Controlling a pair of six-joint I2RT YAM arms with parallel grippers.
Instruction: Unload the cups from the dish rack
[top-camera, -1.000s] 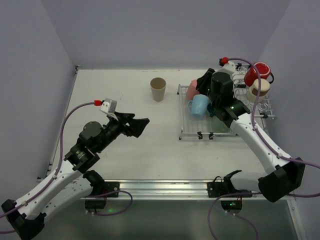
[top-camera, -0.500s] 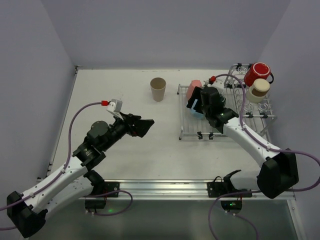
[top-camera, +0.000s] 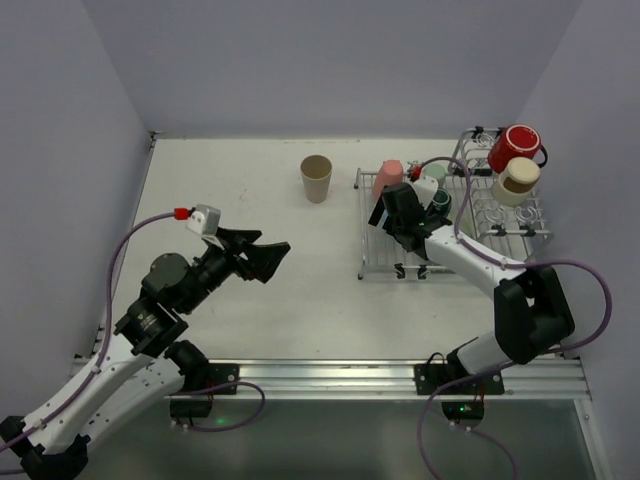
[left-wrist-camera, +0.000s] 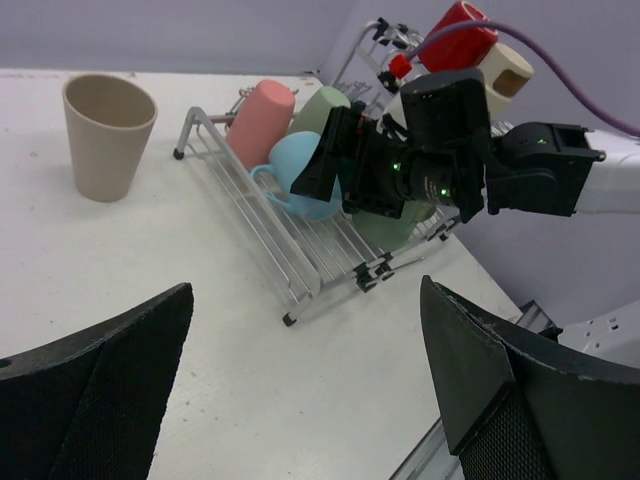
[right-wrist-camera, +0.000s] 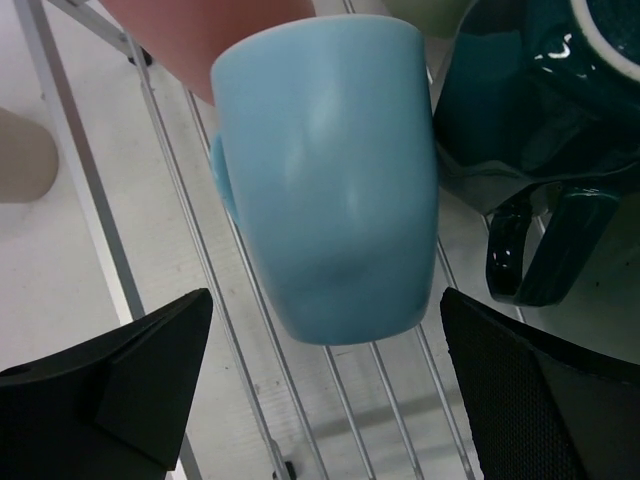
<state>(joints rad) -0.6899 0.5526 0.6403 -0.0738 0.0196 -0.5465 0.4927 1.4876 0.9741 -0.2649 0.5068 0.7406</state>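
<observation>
Right gripper: jaws wide apart, nothing gripped. The right wrist view shows the light blue mug lying on the dish rack wires, just ahead of the finger gap, with the dark teal mug just beside it. The top view hides that mug under the gripper but shows the red mug and cream cup on the raised end, and the beige tumbler upright on the table left of the rack. Left gripper: wide open, empty, above the table.
</observation>
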